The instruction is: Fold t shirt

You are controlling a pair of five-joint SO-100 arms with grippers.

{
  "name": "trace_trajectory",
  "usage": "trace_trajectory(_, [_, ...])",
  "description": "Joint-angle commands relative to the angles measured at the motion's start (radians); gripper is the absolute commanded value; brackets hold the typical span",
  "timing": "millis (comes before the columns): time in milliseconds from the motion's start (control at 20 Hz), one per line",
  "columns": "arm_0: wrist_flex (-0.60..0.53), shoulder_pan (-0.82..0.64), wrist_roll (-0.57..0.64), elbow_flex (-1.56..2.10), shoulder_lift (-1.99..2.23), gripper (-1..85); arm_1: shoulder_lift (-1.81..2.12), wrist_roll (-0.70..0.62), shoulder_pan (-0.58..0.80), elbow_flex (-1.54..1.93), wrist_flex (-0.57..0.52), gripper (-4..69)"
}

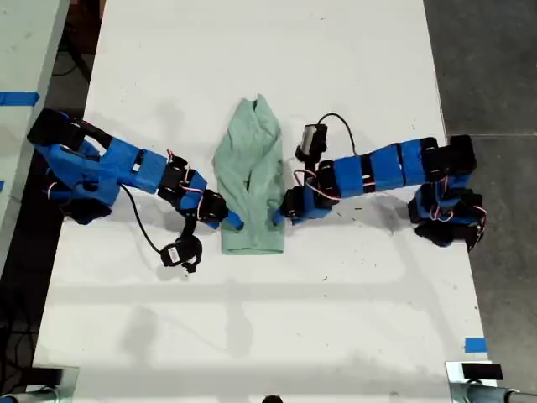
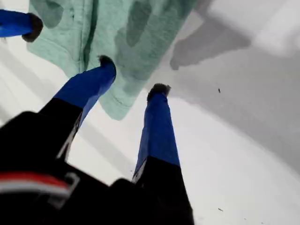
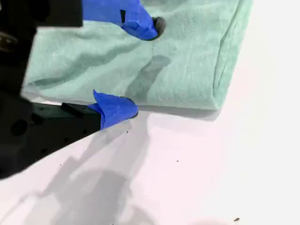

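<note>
The pale mint t shirt [image 1: 252, 176] lies wrinkled on the white table [image 1: 336, 319], folded in to a narrow strip with its hem towards the exterior view's bottom. My first gripper [image 1: 279, 218] [image 2: 132, 75] is open at the shirt's edge on the exterior view's right, near the hem. One fingertip [image 2: 105, 63] hovers over the t shirt [image 2: 140, 33] and the other [image 2: 159, 89] over bare table. My second gripper [image 1: 237, 223] [image 3: 145, 69] is open at the opposite edge. Its fingers straddle the border of the t shirt [image 3: 187, 61]. Neither holds cloth.
A black camera module with a cable [image 1: 181, 252] hangs off one arm, and another [image 1: 314, 138] off the other. Blue tape [image 1: 475, 344] marks the table near the exterior view's bottom right. Dark floor [image 1: 495, 67] borders the table's right edge.
</note>
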Motion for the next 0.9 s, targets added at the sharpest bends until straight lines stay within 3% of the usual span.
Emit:
trace_trajectory(0, [-0.049,0.02,-0.021,-0.055,-0.058,21.6,-0.094,-0.02,-0.029,-0.129,0.008,17.5])
trace_trajectory(50, [-0.075,0.02,-0.003,-0.078,-0.117,11.7,-0.137,-0.021,-0.035,-0.137,-0.015,6.8])
trace_trajectory(100, [-0.074,0.023,-0.008,-0.124,-0.195,-0.2,-0.189,-0.02,-0.046,-0.153,-0.026,2.1])
trace_trajectory(300, [0.031,0.049,-0.017,-0.242,-0.184,-0.3,-0.229,0.035,-0.106,-0.33,0.109,2.1])
trace_trajectory(450, [0.209,0.008,-0.008,-0.334,-0.064,-0.3,-0.179,-0.017,-0.094,-0.502,0.202,2.1])
trace_trajectory(850, [0.41,-0.531,0.213,-0.477,0.035,-0.3,-0.02,-0.195,0.313,-0.514,0.167,2.1])
